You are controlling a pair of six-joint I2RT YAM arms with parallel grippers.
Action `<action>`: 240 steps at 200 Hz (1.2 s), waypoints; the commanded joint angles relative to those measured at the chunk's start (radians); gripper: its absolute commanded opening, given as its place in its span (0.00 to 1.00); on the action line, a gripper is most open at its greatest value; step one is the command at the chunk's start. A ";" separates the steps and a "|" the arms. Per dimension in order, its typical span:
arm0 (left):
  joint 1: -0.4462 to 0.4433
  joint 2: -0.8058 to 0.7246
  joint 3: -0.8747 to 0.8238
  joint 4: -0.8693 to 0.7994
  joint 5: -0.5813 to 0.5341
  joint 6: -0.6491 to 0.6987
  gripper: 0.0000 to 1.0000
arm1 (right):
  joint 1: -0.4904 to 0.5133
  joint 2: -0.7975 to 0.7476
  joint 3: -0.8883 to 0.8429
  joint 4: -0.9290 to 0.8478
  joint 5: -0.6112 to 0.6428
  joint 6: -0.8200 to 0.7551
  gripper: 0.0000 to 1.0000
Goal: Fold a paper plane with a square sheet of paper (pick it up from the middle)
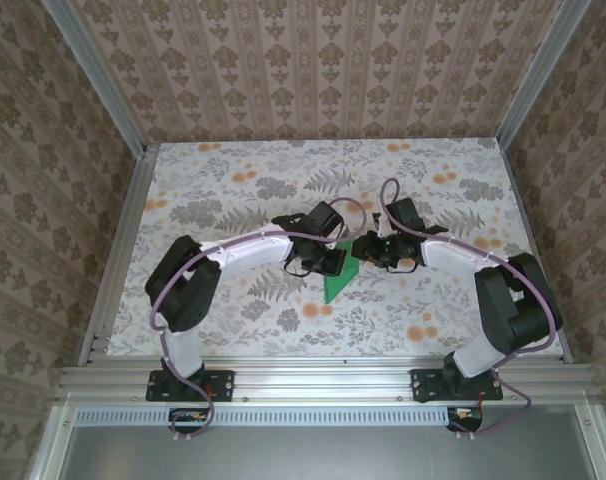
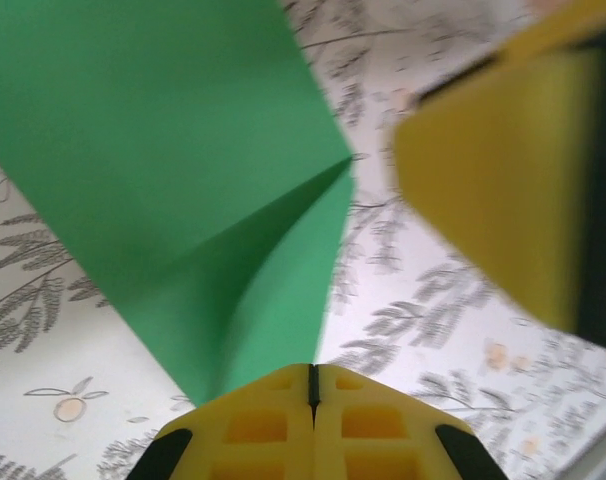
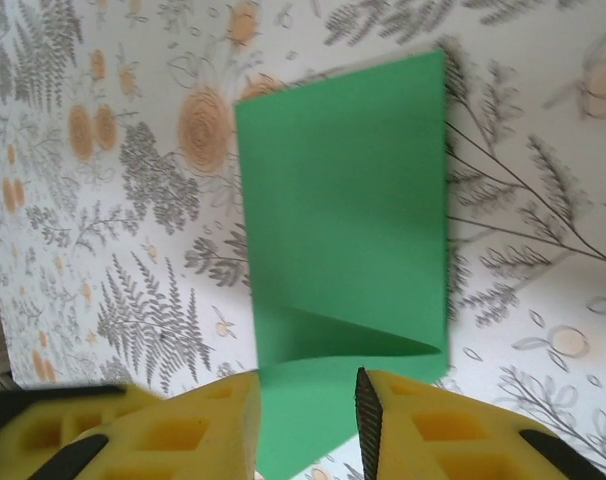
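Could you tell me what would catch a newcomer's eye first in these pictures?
The bright green paper, already creased, stands out at the middle of the floral table. Close up, the right gripper stands open astride the paper's near end, while the left gripper is shut above the paper.

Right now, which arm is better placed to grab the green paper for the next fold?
Probably the right. The right fingers stand apart with the green paper running between them, ready to close. The left fingers are shut on nothing above the paper, so that arm would have to open first.
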 commanded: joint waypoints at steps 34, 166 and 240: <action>0.005 0.052 0.023 -0.055 -0.106 -0.003 0.00 | -0.014 0.008 -0.051 -0.001 -0.022 0.018 0.38; 0.004 0.102 -0.034 -0.015 -0.092 0.019 0.00 | -0.013 0.119 -0.053 0.101 -0.108 0.058 0.44; -0.001 0.115 -0.051 -0.011 -0.078 0.034 0.00 | -0.014 0.162 -0.031 0.177 -0.172 0.079 0.41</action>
